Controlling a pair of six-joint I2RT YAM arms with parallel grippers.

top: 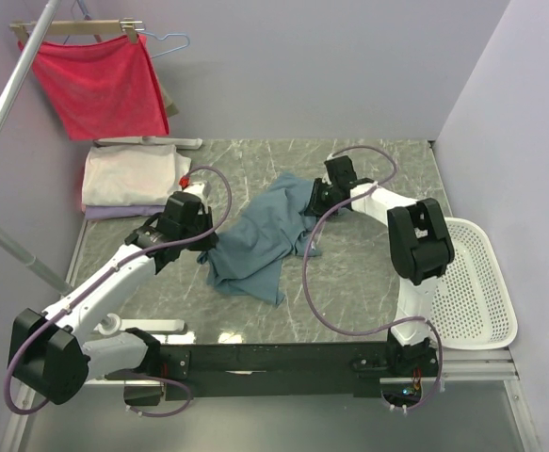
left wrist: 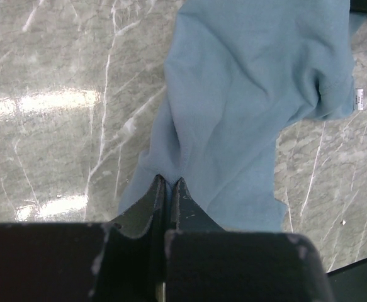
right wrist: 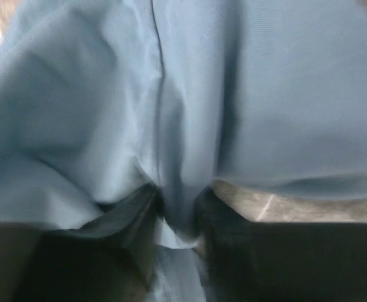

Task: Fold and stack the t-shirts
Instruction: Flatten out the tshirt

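A dusty teal-blue t-shirt lies crumpled in the middle of the marble table. My left gripper is shut on its left edge; the left wrist view shows the jaws pinching a thin fold of the teal shirt, with the gripper raised over the table. My right gripper is shut on the shirt's far right part; the right wrist view shows cloth bunched between its fingers. A folded cream-white t-shirt lies on a pale lavender one at the back left.
A red cloth hangs on a wooden hanger at the back left, with a metal rail slanting in front. A white perforated tray sits at the right edge. Cables loop off both arms over the table.
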